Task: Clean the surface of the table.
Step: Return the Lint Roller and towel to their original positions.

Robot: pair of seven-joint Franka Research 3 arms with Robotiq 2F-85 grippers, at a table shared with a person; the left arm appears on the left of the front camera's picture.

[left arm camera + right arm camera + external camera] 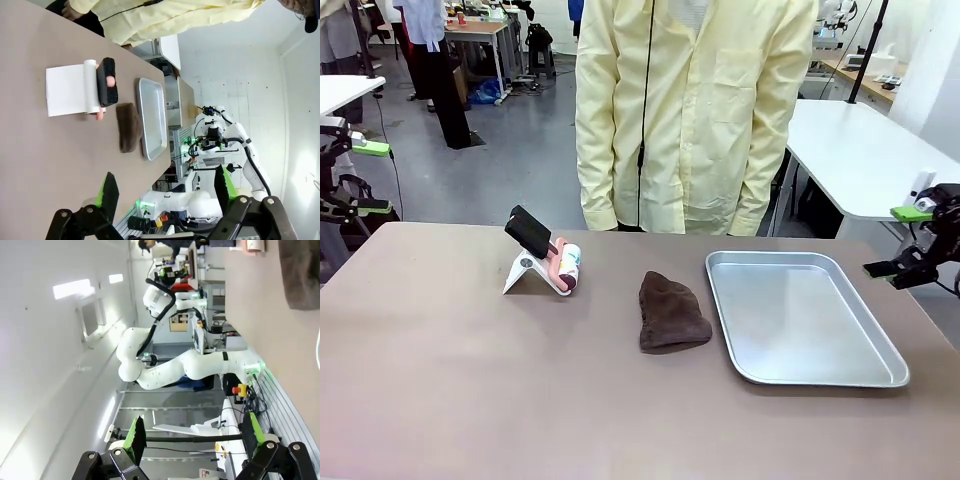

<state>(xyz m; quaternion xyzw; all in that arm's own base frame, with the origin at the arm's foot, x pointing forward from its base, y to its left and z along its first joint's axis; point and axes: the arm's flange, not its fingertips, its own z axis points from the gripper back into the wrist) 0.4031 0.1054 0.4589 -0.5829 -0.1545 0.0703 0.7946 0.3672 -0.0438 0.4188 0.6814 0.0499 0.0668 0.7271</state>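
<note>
Table: the large rectangular table with a smooth matte taupe-brown top (470,390) spans the front view from side to side; its far edge runs in front of a person in a pale yellow coat (690,110).
Open room: the near half of the top is bare, as is the left stretch up to the far edge.
Right edge: the shiny silver rectangular metal tray (725,310) lies near the table's right edge, its long side running away from the camera.
Tray contents: nothing lies in it.
Centre: a crumpled dark brown cloth (670,312) lies just left of the tray, apart from it.
Left of centre: a broad black block with a pink handle, beside a white roll (548,250), leans on a small white stand (523,272), near the far edge.
Writing: the roll carries a coloured label, too small to read.
Left gripper (360,178): off the table's left edge, fingers apart, holding nothing.
Right gripper (910,240): off the right edge beside the tray, fingers apart, holding nothing.
Surroundings: white-topped tables (860,150) stand behind, to either side.
</note>
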